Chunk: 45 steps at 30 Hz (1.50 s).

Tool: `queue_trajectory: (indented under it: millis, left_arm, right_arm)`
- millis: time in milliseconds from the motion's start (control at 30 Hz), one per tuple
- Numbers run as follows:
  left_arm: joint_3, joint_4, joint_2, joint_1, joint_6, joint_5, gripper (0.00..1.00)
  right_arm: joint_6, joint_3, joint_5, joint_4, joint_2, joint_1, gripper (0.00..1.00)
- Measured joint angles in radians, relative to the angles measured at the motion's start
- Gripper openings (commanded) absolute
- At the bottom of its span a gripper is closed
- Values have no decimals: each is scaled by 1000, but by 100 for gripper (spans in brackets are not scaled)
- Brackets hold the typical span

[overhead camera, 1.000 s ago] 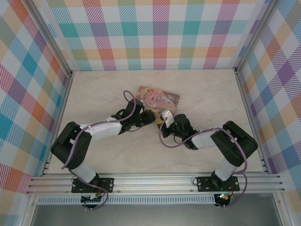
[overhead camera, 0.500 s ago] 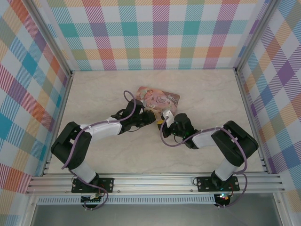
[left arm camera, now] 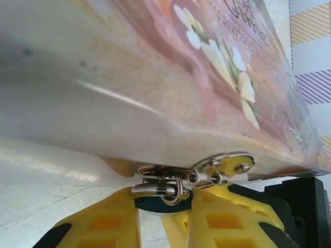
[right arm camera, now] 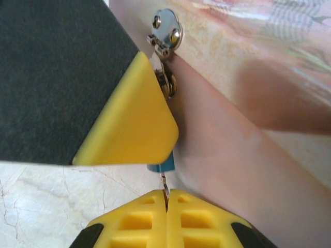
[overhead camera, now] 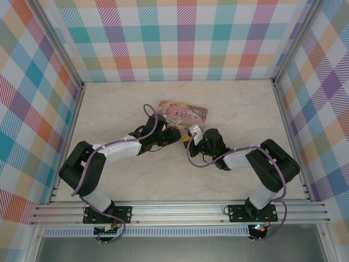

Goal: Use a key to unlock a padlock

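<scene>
The pale stone-look table (overhead camera: 245, 109) carries a flat pink tin (overhead camera: 182, 113) with flowers and a picture on its lid. The tin lies near the middle of the table, a bit closer to the far edge. Both arms reach in to the tin's near side and meet there, almost nose to nose. The left gripper (left arm camera: 164, 214) has fat yellow fingers pulled in narrow, with the padlock (left arm camera: 155, 202) pinched between them. The right gripper (right arm camera: 167, 206) has its two yellow fingers pressed flat together, and the key (right arm camera: 164, 182) is squeezed in the crack between them. A shiny round latch (left arm camera: 223, 166) with two little rivets sits on the tin's near side. The padlock hangs from that latch, right against the tin's wall. The padlock is very small, with a dark blue body, and most of it is hidden by the yellow fingers. Its thin silver shackle (left arm camera: 161, 188) loops through the latch. The key is a thin grey sliver of metal. Its tip points up at the bottom of the blue body and is touching it or nearly so; I cannot tell if it is inside.
</scene>
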Motion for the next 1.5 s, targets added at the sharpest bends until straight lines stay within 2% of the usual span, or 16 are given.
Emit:
queue_trajectory:
  millis: [300,533,633,733,900,1033,1233,1500]
  left_arm:
    - [0,-7,0,2,0,-7,24]
    - [-2,-8,0,0,-4,-6,42]
    - [-4,-13,-6,-3,-3,-2,53]
    - [-18,-40,-39,-3,2,-11,65]
    - [-41,-89,-118,-3,3,-50,77]
    - [-56,-151,-203,-3,12,-104,80]
    - [-102,-187,-322,-2,8,-158,79]
    - [-285,-103,-378,-2,-144,-163,72]
  right_arm:
    - [24,19,-26,0,23,-2,0]
    - [88,18,-28,36,28,-2,0]
    - [121,0,-21,78,40,-2,0]
    - [160,-29,-18,101,64,0,0]
    - [220,-62,-13,110,81,0,0]
    - [270,-72,-14,129,81,2,0]
    - [340,-87,-14,147,81,26,0]
    - [457,-81,-44,114,79,56,0]
